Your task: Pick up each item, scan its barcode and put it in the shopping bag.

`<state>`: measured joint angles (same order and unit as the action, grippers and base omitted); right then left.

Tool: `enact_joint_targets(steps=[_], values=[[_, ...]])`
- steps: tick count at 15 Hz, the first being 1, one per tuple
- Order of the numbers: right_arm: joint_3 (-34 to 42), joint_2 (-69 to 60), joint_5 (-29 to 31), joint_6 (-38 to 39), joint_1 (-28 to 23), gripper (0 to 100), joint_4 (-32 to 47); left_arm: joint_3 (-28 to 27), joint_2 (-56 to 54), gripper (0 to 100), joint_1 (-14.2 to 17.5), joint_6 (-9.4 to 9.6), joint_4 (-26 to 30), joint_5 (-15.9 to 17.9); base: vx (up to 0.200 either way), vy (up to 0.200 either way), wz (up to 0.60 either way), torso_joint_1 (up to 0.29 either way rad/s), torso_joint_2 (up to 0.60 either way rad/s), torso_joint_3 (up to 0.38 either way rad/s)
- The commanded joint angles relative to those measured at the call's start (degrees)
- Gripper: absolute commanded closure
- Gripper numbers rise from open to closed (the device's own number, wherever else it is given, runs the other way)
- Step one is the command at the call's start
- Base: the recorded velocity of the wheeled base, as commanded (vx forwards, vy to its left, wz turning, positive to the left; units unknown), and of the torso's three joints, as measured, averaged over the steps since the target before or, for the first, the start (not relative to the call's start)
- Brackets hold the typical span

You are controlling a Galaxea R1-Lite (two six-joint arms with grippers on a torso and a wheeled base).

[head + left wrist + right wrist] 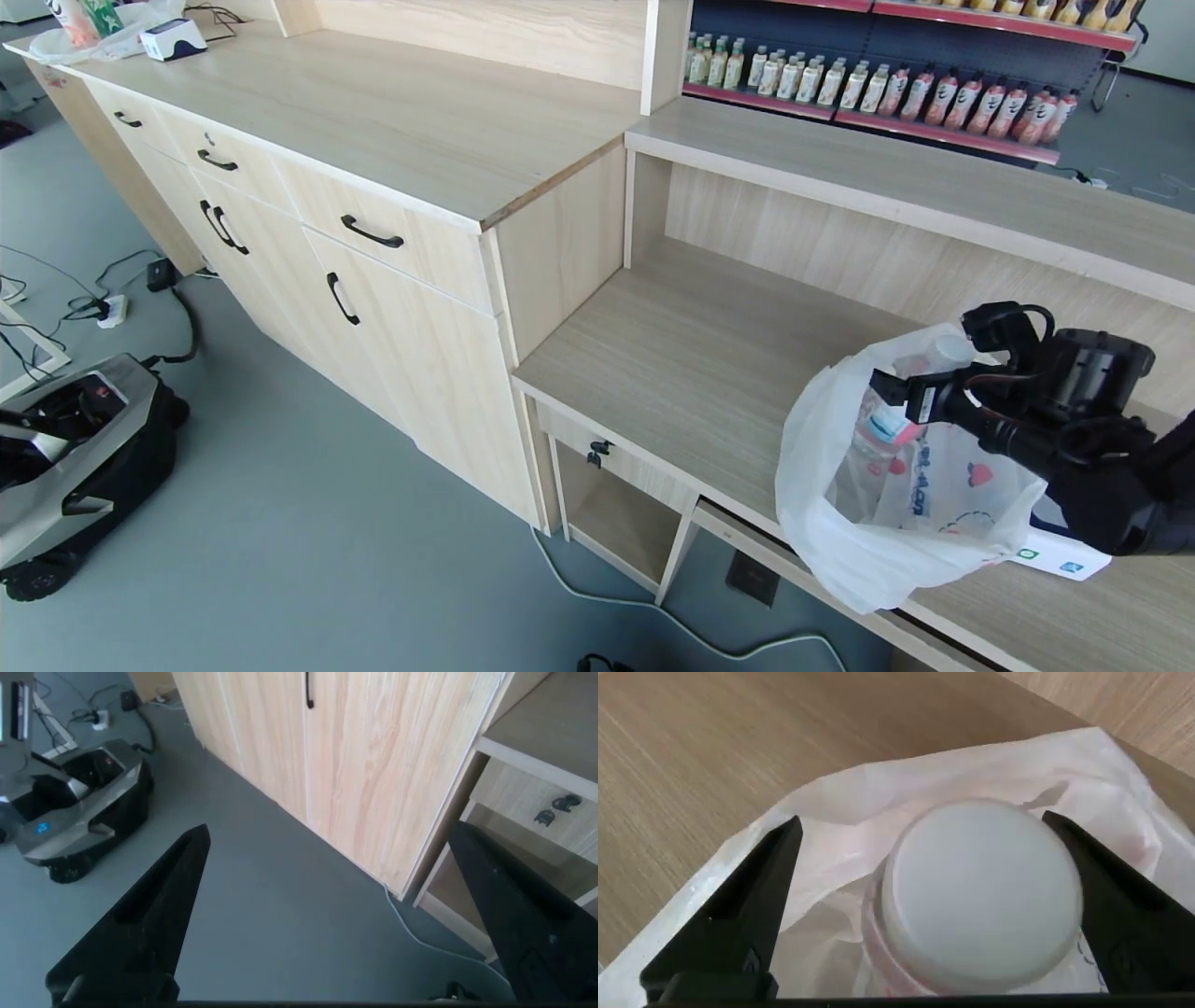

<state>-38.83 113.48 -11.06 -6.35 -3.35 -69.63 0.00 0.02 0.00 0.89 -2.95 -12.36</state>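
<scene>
The jaws of the right gripper [922,819] stand spread, clasping nothing. The bottle [980,896] sits between and just below them, cap up, inside the shopping bag [831,812]. The left gripper [329,829] hangs equally released. On lifting out, a fingertip might snag the thin bag, which overhangs the counter [700,373], and topple it.
</scene>
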Motion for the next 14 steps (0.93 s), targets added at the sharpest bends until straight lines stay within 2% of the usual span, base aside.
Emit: enact_joint_targets(steps=[1, 3, 4, 6, 9, 11, 14], values=[[5.0, -18.6, 0.1, -0.9, -2.2, 0, 9.7, 0.0, 0.0, 0, 0.0, -0.01, 0.0, 0.0, 0.000, 0.000, 0.00, 0.000, 0.00, 0.000], [7.5, -24.7, 0.2, -3.1, -4.0, 0, 14.1, 0.0, 0.0, 0, 0.0, -0.01, 0.0, 0.0, 0.000, 0.000, 0.00, 0.000, 0.00, 0.000], [9.2, -30.2, 0.2, -5.2, -6.1, 0, 18.7, 0.0, 0.0, 0, 0.0, -0.01, 0.0, 0.0, 0.000, 0.000, 0.00, 0.000, 0.00, 0.000], [9.8, -32.6, 0.6, -8.5, -10.4, 0, 21.9, 0.0, 0.0, 0, 0.0, -0.01, 0.0, 0.0, 0.000, 0.000, 0.00, 0.000, 0.00, 0.000], [9.8, -36.2, 3.2, -10.3, -16.2, 0, 28.9, 0.0, 0.0, 0, 0.0, -0.01, 0.0, 0.0, 0.000, 0.000, -0.60, 0.002, 0.00, 0.001], [8.9, -37.5, 9.5, -10.1, -22.9, 0, 35.0, 0.0, 0.0, 0, 0.0, -0.01, 0.0, 0.0, 0.000, 0.000, -0.60, -0.002, 0.00, 0.002], [6.7, -35.0, 12.0, -10.2, -30.6, 0, 38.8, 0.0, 0.0, 0, 0.0, -0.01, 0.0, 0.0, 0.000, 0.000, -0.60, 0.004, 0.00, 0.004]])
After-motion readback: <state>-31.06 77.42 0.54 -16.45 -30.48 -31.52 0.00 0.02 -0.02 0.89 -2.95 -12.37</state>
